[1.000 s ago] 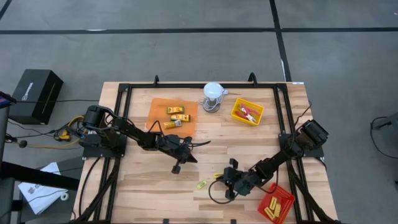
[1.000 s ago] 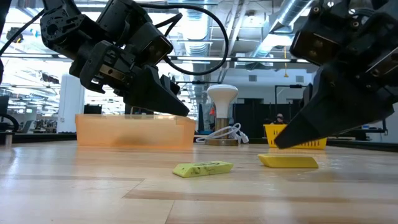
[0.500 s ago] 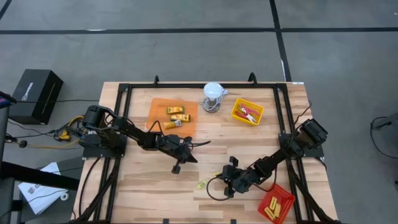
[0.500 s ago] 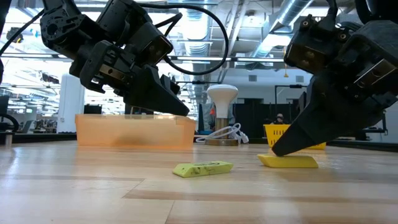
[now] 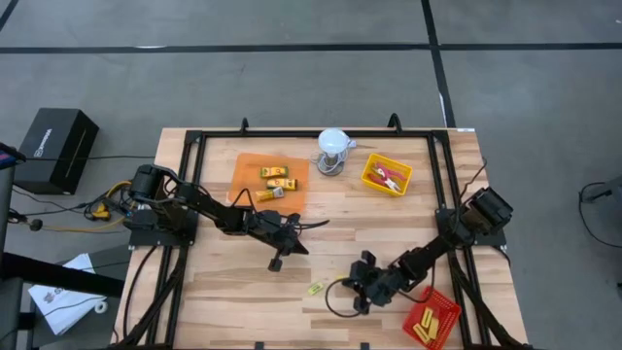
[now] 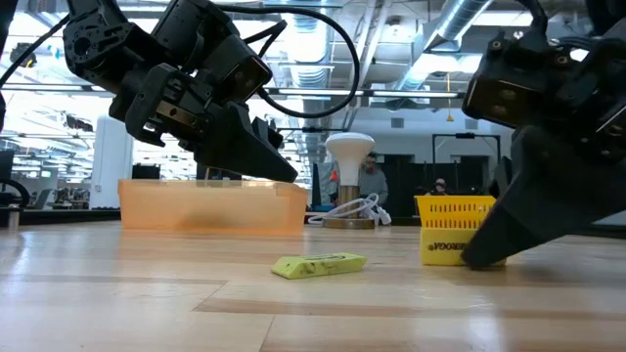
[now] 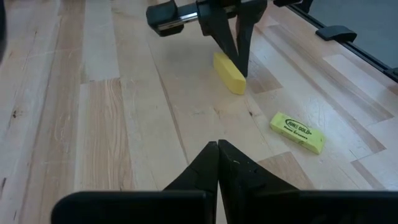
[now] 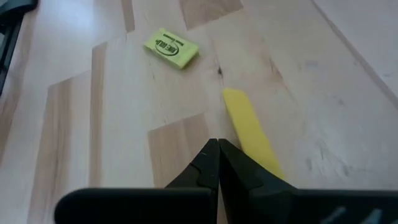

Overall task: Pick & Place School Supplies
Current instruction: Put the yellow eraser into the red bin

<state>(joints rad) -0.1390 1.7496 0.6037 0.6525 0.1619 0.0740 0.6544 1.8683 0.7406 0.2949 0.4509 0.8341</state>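
— Looking along the counter (image 6: 117,313) from its near edge, what lies closest?

— A labelled yellow packet (image 6: 318,265), flat on the wood. Just past it the right claw (image 5: 358,288) is down low with its fingers pressed together, holding nothing; a printed yellow block (image 8: 249,132) lies right beside its tips.

— And that block from the other arm's camera?

— The yellow block sits by the right claw's pointed tips, with the packet a little apart from it.

— Where is the left claw?

— The left claw (image 5: 280,253) hangs over mid-counter, also closed and empty.

— Farther back?

— An orange tray (image 5: 245,175) with three labelled packets (image 5: 276,178) in it, then a yellow tray (image 5: 371,177) holding red-handled tools (image 5: 389,177), and a white domed object (image 5: 333,142) between them. A red tray (image 5: 442,311) with yellow items sits at the near right corner.
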